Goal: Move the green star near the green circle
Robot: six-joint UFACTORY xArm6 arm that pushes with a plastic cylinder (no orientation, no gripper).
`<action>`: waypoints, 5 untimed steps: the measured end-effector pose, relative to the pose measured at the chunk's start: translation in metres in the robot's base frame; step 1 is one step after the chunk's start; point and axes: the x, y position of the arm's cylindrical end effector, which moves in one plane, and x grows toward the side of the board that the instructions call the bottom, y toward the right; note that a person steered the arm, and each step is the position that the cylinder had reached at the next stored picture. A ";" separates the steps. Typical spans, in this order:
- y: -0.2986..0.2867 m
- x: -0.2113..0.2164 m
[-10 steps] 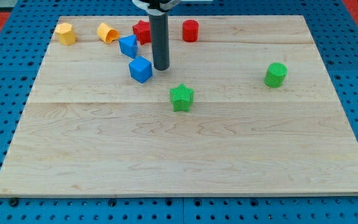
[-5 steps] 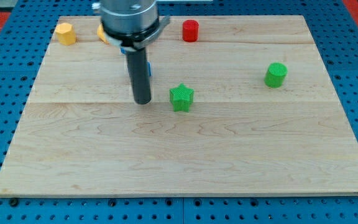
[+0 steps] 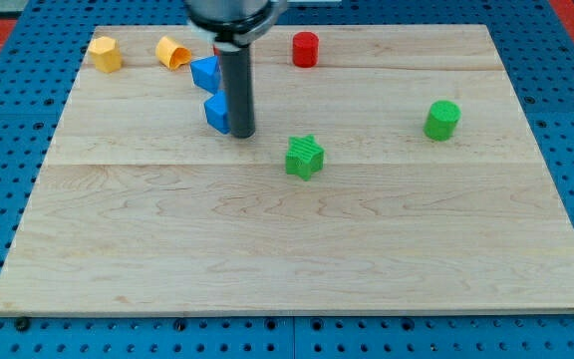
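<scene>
- My tip [image 3: 242, 135] rests on the wooden board [image 3: 297, 269] in its upper-left quarter, touching or just beside the lower blue cube [image 3: 216, 113]. There are no jaws on this rod, so nothing is held or clamped; it can only push.
- The green star [image 3: 305, 158] lies near the board's centre, a little toward the top edge, apart from my tip and to its right and slightly below.
- The green circle [image 3: 442, 120] stands well apart from the star, toward the right edge and somewhat nearer the top edge.
- Risk: my tip sits above and left of the star. A push from this bearing would probably drive the star mainly toward the right edge, toward the circle's side.
- Risk: the star's points may catch the rod off-centre, making it spin and slip aside.
- Risk: any move toward the left edge would likely drag the blue cube, and the second blue block [image 3: 205, 72] behind it.
- Risk: an overlong push could knock the circle toward the right edge.
- Bystanders near the top edge: red cylinder [image 3: 306, 48], two yellow blocks [image 3: 106, 53] [image 3: 172, 51]; judged out of the path.
</scene>
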 end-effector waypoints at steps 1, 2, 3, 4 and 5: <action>0.028 0.028; 0.105 0.013; 0.106 0.031; 0.076 0.071; 0.137 0.080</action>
